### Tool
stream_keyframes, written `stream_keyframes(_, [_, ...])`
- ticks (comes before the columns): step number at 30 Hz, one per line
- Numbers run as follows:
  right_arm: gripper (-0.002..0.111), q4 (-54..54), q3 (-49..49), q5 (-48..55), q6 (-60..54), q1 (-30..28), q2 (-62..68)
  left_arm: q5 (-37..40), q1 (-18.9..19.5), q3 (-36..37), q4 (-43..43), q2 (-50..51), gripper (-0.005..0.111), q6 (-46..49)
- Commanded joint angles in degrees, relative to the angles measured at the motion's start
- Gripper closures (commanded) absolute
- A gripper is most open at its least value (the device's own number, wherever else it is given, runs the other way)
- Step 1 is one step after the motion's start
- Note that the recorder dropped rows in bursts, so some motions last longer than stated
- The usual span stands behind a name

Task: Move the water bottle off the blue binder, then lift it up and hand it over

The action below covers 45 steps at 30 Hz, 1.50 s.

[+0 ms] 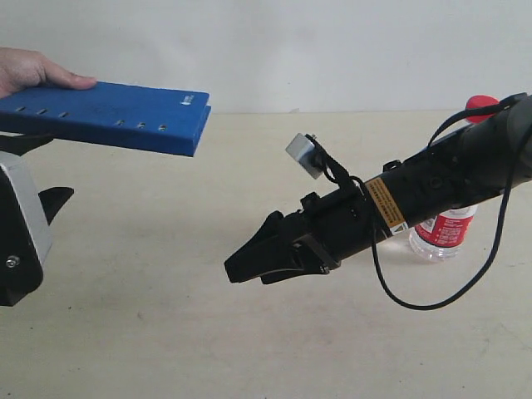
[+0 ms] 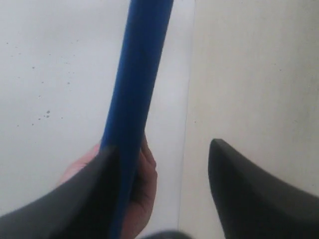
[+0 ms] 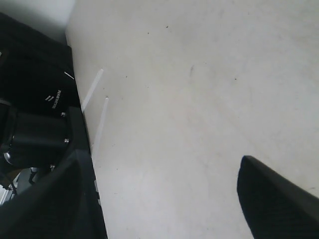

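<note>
A person's hand holds the blue binder flat in the air at the upper left. In the left wrist view the blue binder shows edge-on, lying against one finger of my left gripper, whose jaws stand wide apart; the hand grips it there. My left gripper sits just under the binder's near end. The water bottle stands upright on the table at the right, mostly hidden behind my right arm, red cap showing above. My right gripper hovers open and empty over mid-table, away from the bottle.
The beige table runs back to a white wall. A loose black cable hangs from the right arm. In the right wrist view, dark equipment stands at the table's edge beside the right gripper.
</note>
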Motion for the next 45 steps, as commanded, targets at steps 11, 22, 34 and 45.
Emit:
stream_keyframes(11, [0.107, -0.2, 0.0, -2.4, -2.2, -0.1, -0.2, 0.3, -0.1, -0.9, 6.8, -2.7, 0.102, -2.1])
stream_keyframes(22, [0.107, -0.2, 0.0, -2.4, -3.7, -0.1, -2.9, 0.0, -0.1, -0.9, 6.1, -3.1, 0.102, -2.2])
stream_keyframes(34, [0.107, -0.2, 0.0, -1.9, -4.0, -0.1, -3.6, 6.3, 8.6, -0.9, 11.2, -7.1, 0.102, -2.2])
stream_keyframes(45, [0.107, -0.2, 0.0, 7.6, -6.8, -0.1, -15.9, 7.5, 19.2, -0.9, 11.3, -21.5, 0.102, -2.2])
